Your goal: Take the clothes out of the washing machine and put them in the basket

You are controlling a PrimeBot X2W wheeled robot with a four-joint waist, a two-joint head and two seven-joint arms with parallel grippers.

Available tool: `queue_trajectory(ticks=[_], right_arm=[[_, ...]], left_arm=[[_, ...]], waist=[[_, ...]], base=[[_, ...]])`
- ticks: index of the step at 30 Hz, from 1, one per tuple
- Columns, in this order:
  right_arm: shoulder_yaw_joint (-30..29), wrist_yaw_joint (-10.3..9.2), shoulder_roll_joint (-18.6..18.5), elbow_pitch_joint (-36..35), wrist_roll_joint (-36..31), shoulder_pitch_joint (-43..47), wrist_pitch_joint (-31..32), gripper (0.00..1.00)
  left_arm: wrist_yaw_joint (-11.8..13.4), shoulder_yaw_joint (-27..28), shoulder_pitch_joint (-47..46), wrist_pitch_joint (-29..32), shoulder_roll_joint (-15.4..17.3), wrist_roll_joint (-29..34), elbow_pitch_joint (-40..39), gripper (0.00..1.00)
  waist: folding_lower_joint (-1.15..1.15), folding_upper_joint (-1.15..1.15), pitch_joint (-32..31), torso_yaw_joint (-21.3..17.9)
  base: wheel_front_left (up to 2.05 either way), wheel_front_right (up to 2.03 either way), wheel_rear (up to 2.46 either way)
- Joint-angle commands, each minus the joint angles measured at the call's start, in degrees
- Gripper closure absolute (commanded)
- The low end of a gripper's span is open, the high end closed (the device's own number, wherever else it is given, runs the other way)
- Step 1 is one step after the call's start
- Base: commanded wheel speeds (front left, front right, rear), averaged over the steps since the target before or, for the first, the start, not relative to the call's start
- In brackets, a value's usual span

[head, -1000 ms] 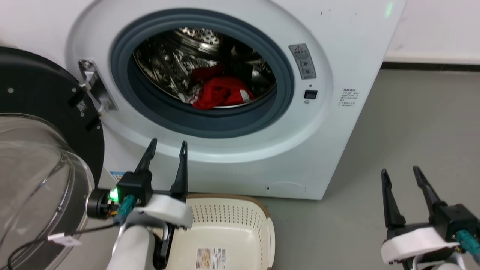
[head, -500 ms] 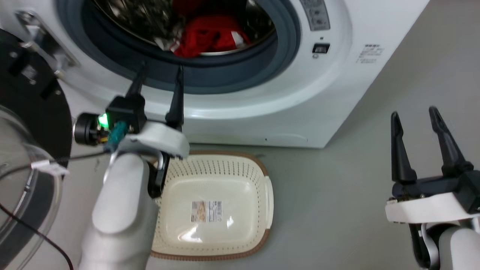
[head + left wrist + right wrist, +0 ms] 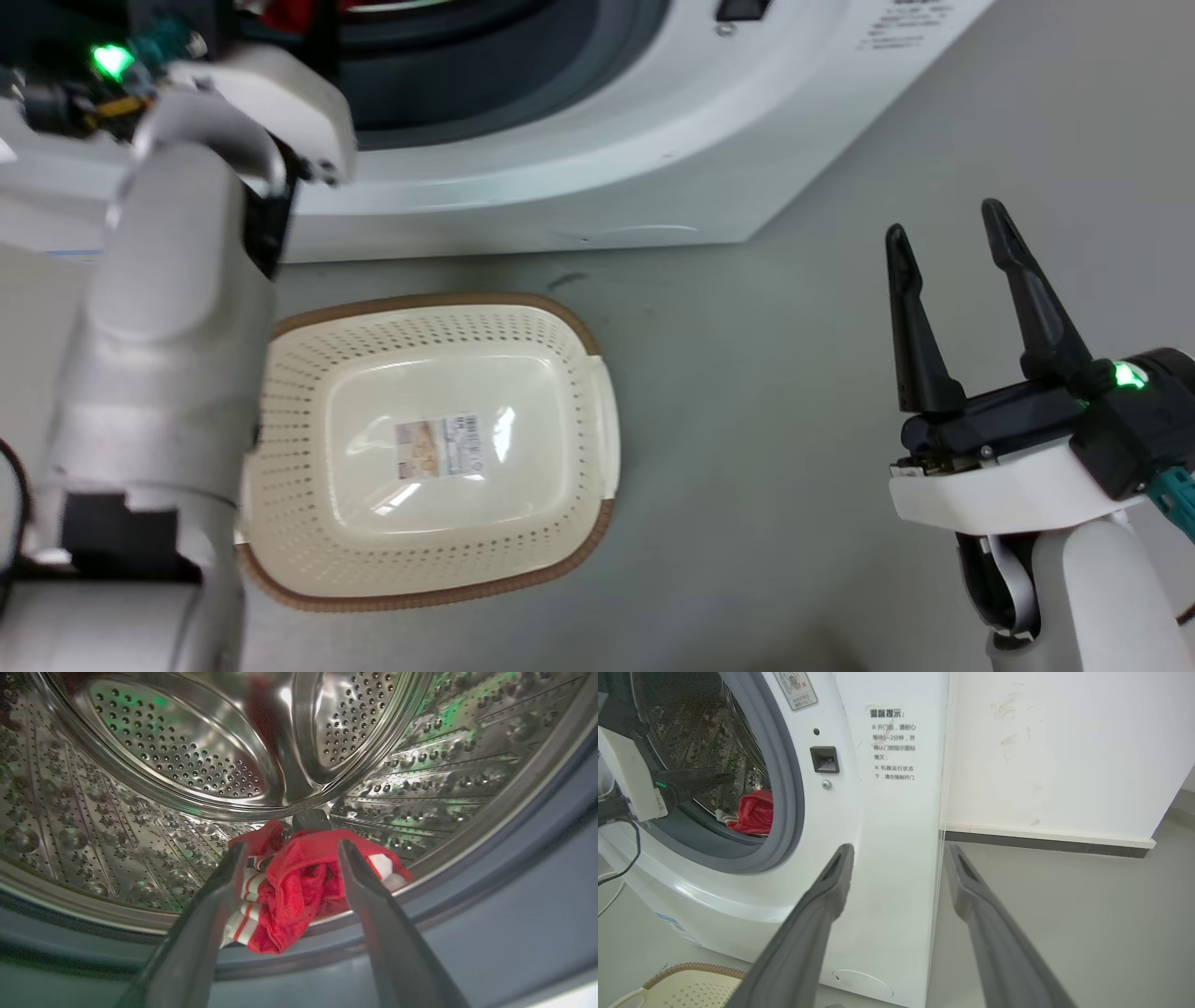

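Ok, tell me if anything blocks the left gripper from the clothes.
Nothing visible does. The open left gripper points straight at the clothes at the drum's front lip, with no object between them.

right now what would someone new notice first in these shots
The red clothes heaped at the front of the shiny drum, framed between the fingers of the open left gripper, which is not closed on them. Next, the cream basket on the grey floor before the washer, with the right gripper open off to the side.
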Motion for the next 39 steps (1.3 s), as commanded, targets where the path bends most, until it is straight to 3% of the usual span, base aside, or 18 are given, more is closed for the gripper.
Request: queue_trajectory(ticks=[1, 11, 19, 20, 21, 22, 23, 26, 31, 39], right_arm=[[0.2, -0.04, 0.1, 0.5, 0.4, -1.3, -0.6, 0.00], [3.1, -0.03, 0.1, 4.7, 4.4, -2.8, -1.9, 0.00], [5.3, -0.04, 0.1, 5.7, 6.5, -3.8, -2.0, 0.00], [5.3, -0.04, 0.1, 5.6, 6.6, -4.0, -2.0, 0.00], [5.3, -0.04, 0.1, 5.6, 6.6, -4.0, -2.0, 0.00], [5.4, -0.04, 0.1, 5.7, 6.7, -4.1, -2.0, 0.00], [5.4, -0.04, 0.1, 5.7, 6.8, -4.2, -2.0, 0.00], [5.6, -0.04, 0.1, 5.9, 7.2, -4.4, -2.0, 0.00], [5.3, -0.04, 0.1, 6.7, 7.2, -4.3, -2.0, 0.00], [4.2, -0.04, 0.1, 8.7, 6.1, -2.6, -2.0, 0.00]], left_arm=[[0.0, -0.3, -2.4, 0.8, 1.2, 0.7, 1.7, 0.00], [-1.2, -3.7, -15.9, 16.3, 6.6, 2.0, 15.8, 0.00], [-1.5, -4.2, -21.1, 28.2, 9.2, -0.2, 21.8, 0.00], [-1.5, -4.0, -21.5, 29.6, 9.3, -0.7, 22.3, 0.22], [-1.5, -4.0, -21.5, 29.6, 9.3, -0.7, 22.3, 0.22], [-1.6, -4.0, -21.8, 30.7, 9.4, -0.8, 22.6, 0.51], [-1.6, -4.0, -22.1, 31.8, 9.7, -1.2, 22.8, 0.97], [-1.4, -4.0, -22.8, 33.3, 9.9, -1.6, 23.1, 1.00], [0.0, -4.1, -21.1, 28.2, 9.6, -2.0, 21.1, 1.00], [2.1, -4.7, -12.0, 5.5, 6.7, -2.7, 16.1, 1.00]], waist=[[-0.01, 0.00, 2.4, -2.9], [-0.01, 0.00, 5.0, -7.6], [-0.01, 0.00, 6.3, -10.0], [-0.01, 0.00, 6.4, -10.2], [-0.01, 0.00, 6.4, -10.2], [-0.01, 0.00, 6.5, -10.3], [-0.01, 0.00, 6.6, -10.4], [-0.01, 0.00, 6.7, -10.6], [-0.01, 0.00, 5.4, -10.3], [-0.01, 0.00, -1.8, -7.9]], base=[[0.00, 0.00, 0.00], [0.00, 0.00, 0.00], [0.00, 0.00, 0.00], [0.00, 0.00, 0.00], [0.00, 0.00, 0.00], [0.00, 0.00, 0.00], [0.00, 0.00, 0.00], [0.00, 0.00, 0.00], [0.00, 0.00, 0.00], [0.00, 0.00, 0.00]])
